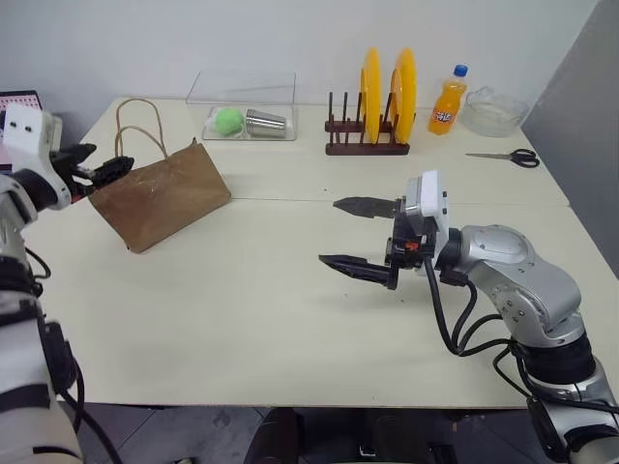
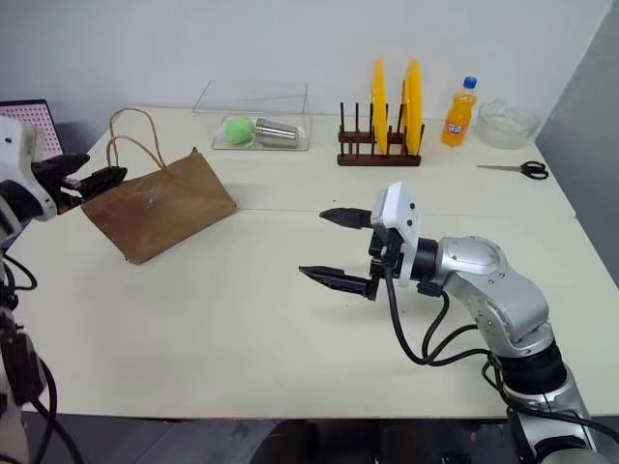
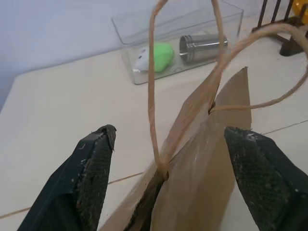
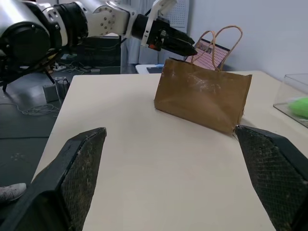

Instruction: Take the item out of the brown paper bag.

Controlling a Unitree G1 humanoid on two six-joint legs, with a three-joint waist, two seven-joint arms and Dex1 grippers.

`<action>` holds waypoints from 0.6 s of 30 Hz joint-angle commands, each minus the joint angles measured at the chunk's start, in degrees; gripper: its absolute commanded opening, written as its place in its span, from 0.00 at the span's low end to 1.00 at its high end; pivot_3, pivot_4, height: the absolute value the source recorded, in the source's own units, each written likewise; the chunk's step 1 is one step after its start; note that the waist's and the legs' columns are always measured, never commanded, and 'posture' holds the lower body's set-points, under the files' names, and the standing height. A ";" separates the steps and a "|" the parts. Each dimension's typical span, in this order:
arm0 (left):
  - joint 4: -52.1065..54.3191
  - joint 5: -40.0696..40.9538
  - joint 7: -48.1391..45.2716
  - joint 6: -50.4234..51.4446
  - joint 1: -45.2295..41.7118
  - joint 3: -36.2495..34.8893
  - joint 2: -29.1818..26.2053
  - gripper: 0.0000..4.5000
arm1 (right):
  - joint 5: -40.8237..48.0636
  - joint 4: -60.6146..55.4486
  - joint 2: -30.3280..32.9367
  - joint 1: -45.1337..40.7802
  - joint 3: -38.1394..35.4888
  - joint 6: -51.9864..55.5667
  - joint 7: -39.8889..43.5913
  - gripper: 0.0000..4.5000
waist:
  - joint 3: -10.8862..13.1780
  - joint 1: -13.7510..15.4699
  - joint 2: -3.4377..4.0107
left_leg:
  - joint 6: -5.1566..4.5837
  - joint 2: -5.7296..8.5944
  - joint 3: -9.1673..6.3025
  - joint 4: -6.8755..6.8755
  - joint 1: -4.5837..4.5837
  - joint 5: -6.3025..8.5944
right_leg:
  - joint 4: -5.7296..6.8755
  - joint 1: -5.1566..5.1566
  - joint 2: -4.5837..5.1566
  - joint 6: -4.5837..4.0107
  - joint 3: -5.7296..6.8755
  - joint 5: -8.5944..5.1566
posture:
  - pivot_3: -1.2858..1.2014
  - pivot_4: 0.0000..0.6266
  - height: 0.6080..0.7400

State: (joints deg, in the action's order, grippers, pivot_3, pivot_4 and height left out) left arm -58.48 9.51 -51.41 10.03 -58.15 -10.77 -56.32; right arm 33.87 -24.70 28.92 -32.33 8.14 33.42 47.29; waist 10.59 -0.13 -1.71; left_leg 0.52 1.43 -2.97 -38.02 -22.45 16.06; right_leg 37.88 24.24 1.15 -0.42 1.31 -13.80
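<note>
- Cream table (image 1: 242, 319) across most of the frame, seam running left to right through the middle.
- Brown paper bag (image 1: 160, 196) at left of the frame, tilted, resting on the table, cord handles (image 1: 135, 121) looping up behind it.
- Right gripper (image 1: 360, 238) at centre-right, hovering above the table, fingers spread wide, nothing between them, pointing toward the bag, well apart from it.
- Left gripper (image 1: 104, 166) at the far left edge, at the bag's upper corner, fingers apart on either side of the bag's rim and one handle; grip on the paper impossible to tell.
- Clear tray (image 1: 247, 116), plate rack (image 1: 372, 121) with yellow plates, orange soda bottle (image 1: 447, 101) along the top.
- Scissors (image 1: 508, 156) at upper right.
- Item hidden; presence inside the bag impossible to tell.
</note>
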 commanded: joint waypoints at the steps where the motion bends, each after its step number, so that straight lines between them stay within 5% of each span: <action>1: -6.95 -3.64 0.68 -4.81 -5.14 1.67 -0.63 0.84 | 0.18 -2.74 0.42 -0.98 -0.65 0.33 -0.30 1.00 | 0.00 -0.04 0.00 | 0.00 0.00 0.00 0.00 0.00 0.00 | 0.01 0.01 0.00 0.00 0.01 0.00 | 0.52 0.24 1.00; 13: -16.10 -7.20 7.85 -7.77 -11.96 1.21 2.09 0.84 | 0.60 -4.42 1.46 -0.34 -1.62 1.60 -1.27 1.00 | 0.00 -0.27 -0.02 | -0.01 -0.01 0.00 -0.09 -0.10 0.00 | 0.13 0.12 0.01 0.02 0.03 0.01 | 0.52 0.24 1.00; 18: -16.96 -7.88 10.75 -7.81 -13.02 0.92 3.70 0.57 | 1.29 -5.25 2.05 -0.19 -1.98 2.65 -1.62 1.00 | 0.00 -0.26 -0.02 | 0.00 -0.01 -0.02 -0.09 -0.10 0.00 | 0.17 0.12 0.01 0.02 0.05 0.01 | 0.52 0.24 1.00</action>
State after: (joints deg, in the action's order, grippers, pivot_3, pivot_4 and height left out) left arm -75.47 1.88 -42.03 3.26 -68.98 -8.98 -52.04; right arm 34.24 -27.52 30.57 -32.31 7.99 35.95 46.00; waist 10.60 -0.39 -1.73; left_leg 0.52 1.42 -2.99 -38.12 -22.55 16.06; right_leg 38.05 24.36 1.16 -0.40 1.35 -13.79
